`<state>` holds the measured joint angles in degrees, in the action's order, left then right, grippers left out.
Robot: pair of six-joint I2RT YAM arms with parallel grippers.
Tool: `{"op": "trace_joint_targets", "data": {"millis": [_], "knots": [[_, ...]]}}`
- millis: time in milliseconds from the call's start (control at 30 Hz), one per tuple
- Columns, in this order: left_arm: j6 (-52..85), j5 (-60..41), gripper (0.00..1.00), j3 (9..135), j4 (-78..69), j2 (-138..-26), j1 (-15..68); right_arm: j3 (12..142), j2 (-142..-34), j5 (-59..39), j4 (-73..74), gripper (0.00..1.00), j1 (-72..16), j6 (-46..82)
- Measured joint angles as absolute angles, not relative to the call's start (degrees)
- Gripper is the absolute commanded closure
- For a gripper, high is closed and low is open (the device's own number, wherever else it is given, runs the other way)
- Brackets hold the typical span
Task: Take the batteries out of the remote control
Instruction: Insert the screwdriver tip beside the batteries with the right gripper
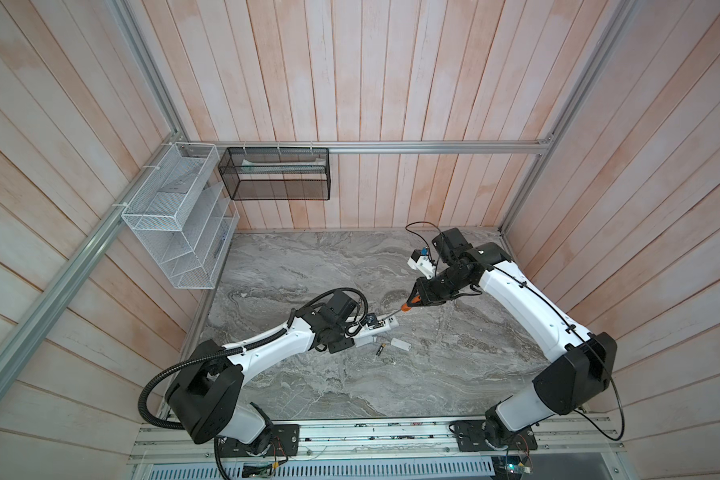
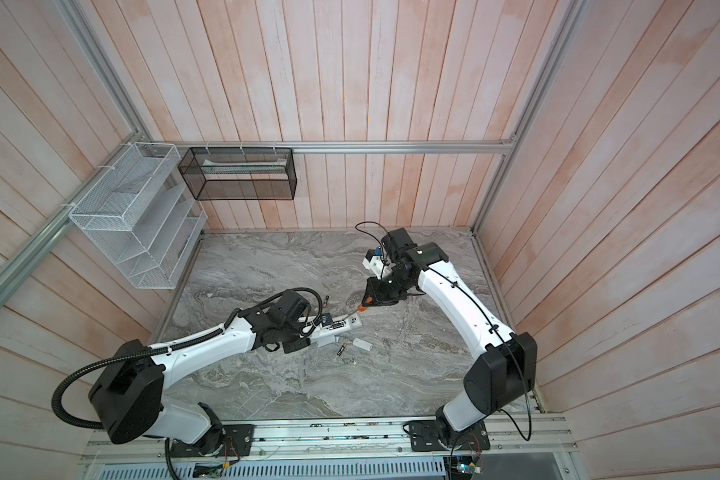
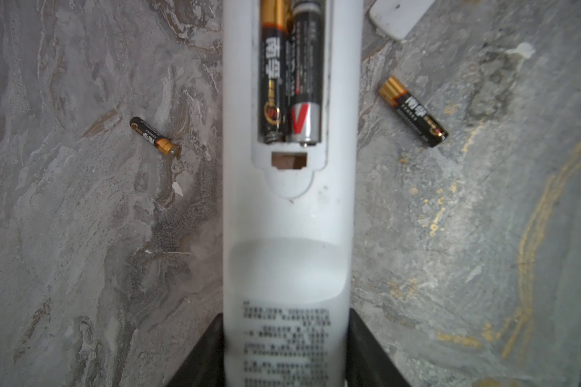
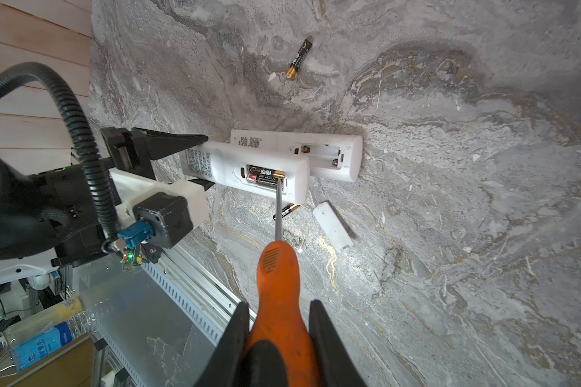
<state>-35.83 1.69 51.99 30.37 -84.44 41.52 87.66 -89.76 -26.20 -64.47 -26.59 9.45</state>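
Observation:
My left gripper (image 3: 287,351) is shut on the printed end of a white remote control (image 3: 289,217). Its open compartment holds two batteries (image 3: 274,73), side by side. My right gripper (image 4: 279,321) is shut on an orange-handled screwdriver (image 4: 277,278), and the metal tip rests at the gold end of a battery (image 4: 275,175) in that compartment. A second white remote (image 4: 319,157) lies beneath it with an empty compartment. Two loose batteries lie on the table, one (image 3: 154,136) on each side (image 3: 413,111) of the held remote. In both top views the grippers (image 1: 410,305) meet mid-table.
A white battery cover (image 4: 332,226) lies on the grey marble table (image 1: 433,374) beside the nearer loose battery (image 1: 379,350). A white wire rack (image 1: 175,220) and a black mesh basket (image 1: 275,174) hang on the back-left walls. An aluminium rail (image 1: 371,432) runs along the front edge.

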Motion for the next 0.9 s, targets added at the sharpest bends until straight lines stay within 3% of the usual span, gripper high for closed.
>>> {"op": "trace_joint_targets", "data": {"millis": [900], "knots": [[-36.03, 1.08, 0.85, 51.03, 30.17, -82.50, 41.52, 82.19, -90.17, -29.80, -61.49, 0.85, -23.68, 12.47]]}}
